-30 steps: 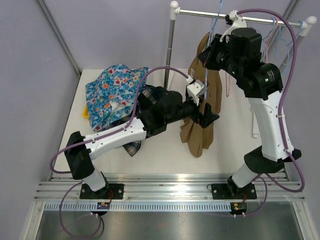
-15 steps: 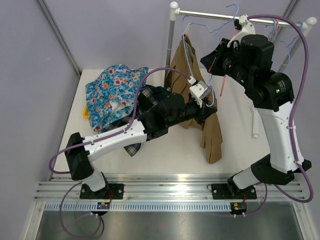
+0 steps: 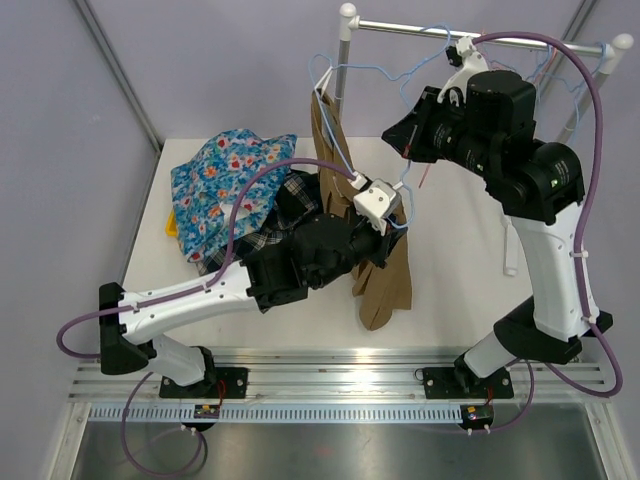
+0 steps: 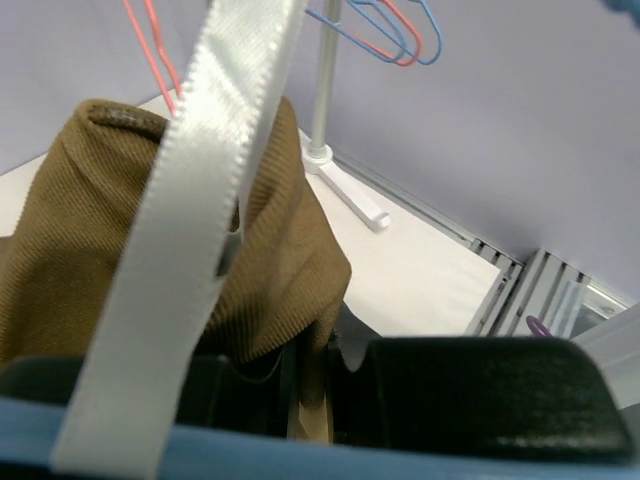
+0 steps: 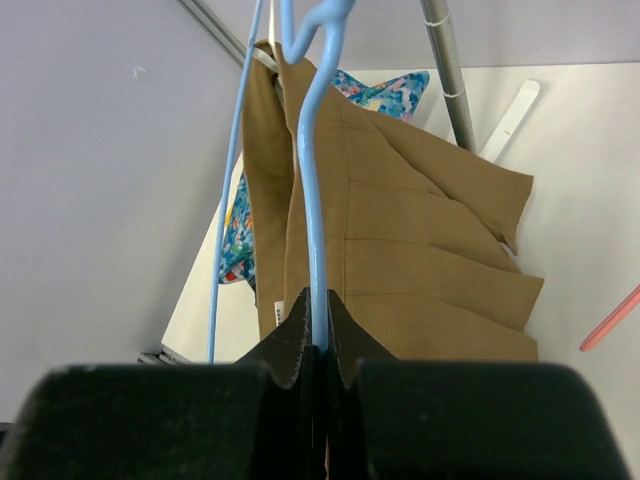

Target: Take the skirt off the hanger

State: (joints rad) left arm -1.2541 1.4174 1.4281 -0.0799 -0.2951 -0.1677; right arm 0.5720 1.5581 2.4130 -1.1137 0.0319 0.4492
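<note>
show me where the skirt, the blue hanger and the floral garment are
skirt [image 5: 420, 260], right wrist view, on its pleated tan front
hanger [image 5: 310, 220], right wrist view, on the long straight run of blue wire
floral garment [image 3: 225, 185], top external view, middle of the heap

The top view looks down from high behind; both wrist views closely face the skirt.

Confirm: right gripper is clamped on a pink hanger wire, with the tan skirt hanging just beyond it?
Not pink. The right gripper is clamped on the light-blue hanger wire, as the right wrist view shows. The tan skirt does hang just beyond it.
</note>
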